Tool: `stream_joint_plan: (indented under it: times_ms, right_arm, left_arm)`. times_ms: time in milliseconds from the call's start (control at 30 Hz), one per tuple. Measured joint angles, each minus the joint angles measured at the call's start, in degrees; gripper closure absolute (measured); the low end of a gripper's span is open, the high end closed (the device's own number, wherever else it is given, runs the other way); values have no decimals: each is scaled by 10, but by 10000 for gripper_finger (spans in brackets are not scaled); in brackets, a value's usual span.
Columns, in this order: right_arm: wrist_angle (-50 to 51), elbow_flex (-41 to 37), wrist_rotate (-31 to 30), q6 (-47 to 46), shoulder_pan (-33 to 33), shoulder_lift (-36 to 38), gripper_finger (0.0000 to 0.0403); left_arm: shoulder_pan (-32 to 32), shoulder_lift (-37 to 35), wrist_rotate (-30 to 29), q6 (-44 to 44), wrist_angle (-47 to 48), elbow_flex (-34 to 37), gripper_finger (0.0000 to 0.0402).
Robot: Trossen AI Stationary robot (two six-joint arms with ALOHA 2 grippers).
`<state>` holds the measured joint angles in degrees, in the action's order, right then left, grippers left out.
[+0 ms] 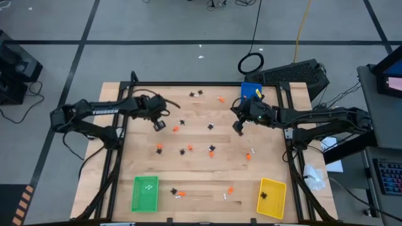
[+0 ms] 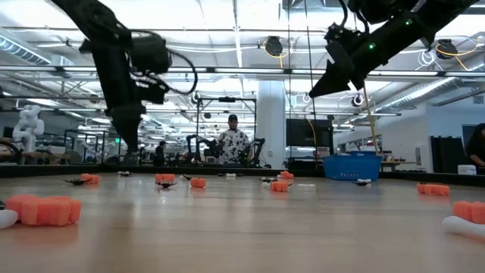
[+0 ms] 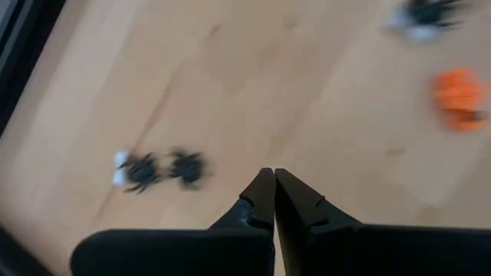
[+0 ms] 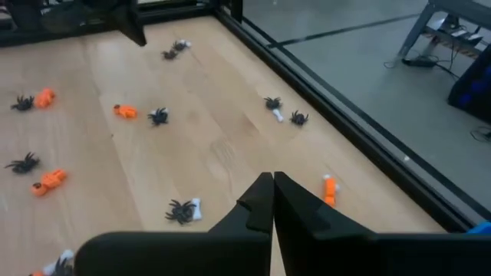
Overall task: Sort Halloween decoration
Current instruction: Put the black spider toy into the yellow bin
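The Halloween decoration lies scattered over the wooden table (image 1: 201, 169): orange lumps (image 1: 176, 129), black spiders (image 1: 182, 122) and white bones (image 1: 227, 196). My left gripper (image 1: 159, 124) hangs shut above the table's left middle, pointing steeply down. Its wrist view shows its shut fingertips (image 3: 274, 180) over bare wood, with two black spiders (image 3: 165, 169) and an orange lump (image 3: 459, 96) beyond them. My right gripper (image 1: 239, 130) is shut above the right middle, slanting down. In its wrist view the shut tips (image 4: 273, 182) show nothing between them; a spider with a bone (image 4: 182, 210) lies close.
A green tray (image 1: 144, 193) and a yellow tray (image 1: 271, 197) stand at the near edge, and a blue tray (image 1: 250, 91) at the far right corner. A black frame (image 1: 207, 85) runs round the table. People stand in the room behind (image 2: 233, 144).
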<state>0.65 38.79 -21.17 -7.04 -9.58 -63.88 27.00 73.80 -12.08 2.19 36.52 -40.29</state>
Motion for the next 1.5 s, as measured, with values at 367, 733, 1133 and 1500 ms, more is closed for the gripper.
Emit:
stream_joint_plan:
  times_ms: [367, 733, 1133, 1500]
  right_arm:
    - [0, 0, 0, 5, 0, 0, 403]
    - [0, 0, 0, 4, 0, 0, 403]
    - [0, 0, 2, 3, 0, 0, 403]
    - [0, 0, 2, 4, 0, 0, 403]
  left_arm:
    - [75, 92, -1, -27, -37, 0, 282]
    - [83, 136, -55, -13, -62, -1, 246]
    - [108, 144, -19, -14, -70, -1, 274]
    - [111, 145, 0, -17, -68, -1, 333]
